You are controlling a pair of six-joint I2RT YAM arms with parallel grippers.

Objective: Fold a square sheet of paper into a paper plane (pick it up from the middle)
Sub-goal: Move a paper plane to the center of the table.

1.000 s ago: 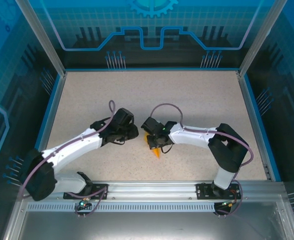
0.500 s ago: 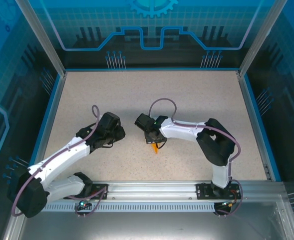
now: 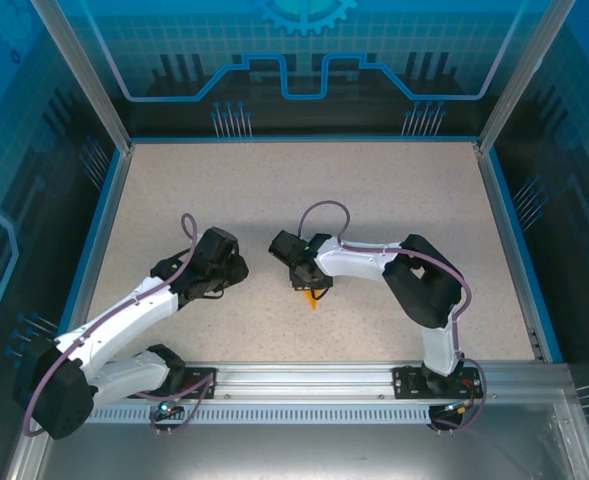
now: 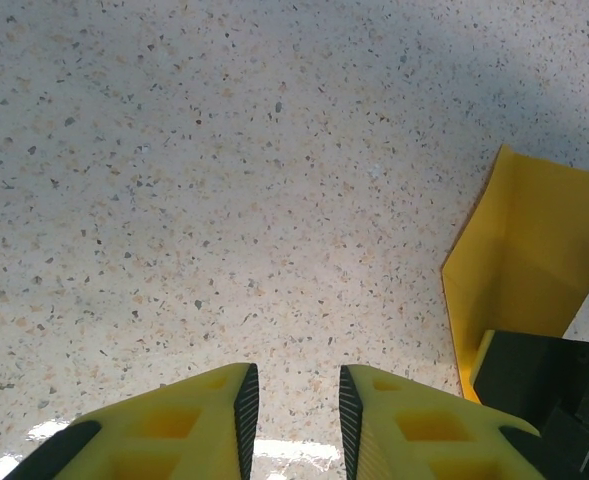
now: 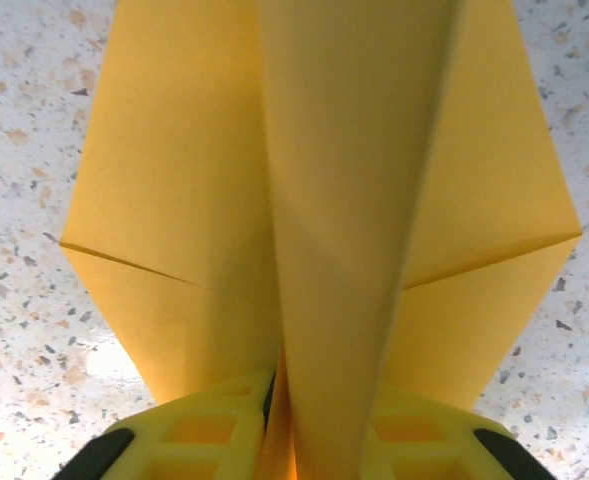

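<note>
Since 1 second earlier, the left arm (image 3: 124,315) had swung back toward its own side, away from the middle, and the right arm (image 3: 374,262) had folded its elbow tighter. With that, less orange showed under its wrist.

The speckled table (image 3: 374,190) carried both arms low over its near half. The left gripper (image 4: 292,385) hovered well above the tabletop. Its 2 yellow fingers (image 4: 199,420) stood a narrow gap apart with nothing between them.

The right gripper (image 5: 319,400) had its 2 fingers drawn close on either side of the paper plane (image 5: 194,200), pinching the upright central ridge. The wings spread flat to each side on the table.

From above, the plane's long axis ran roughly from far to near, and its pointed end (image 3: 314,298) poked out below the right gripper toward the near rail. In the left wrist view a folded edge of the plane (image 4: 534,260) stood just off to the right of the left gripper, well clear of its fingers.
</note>
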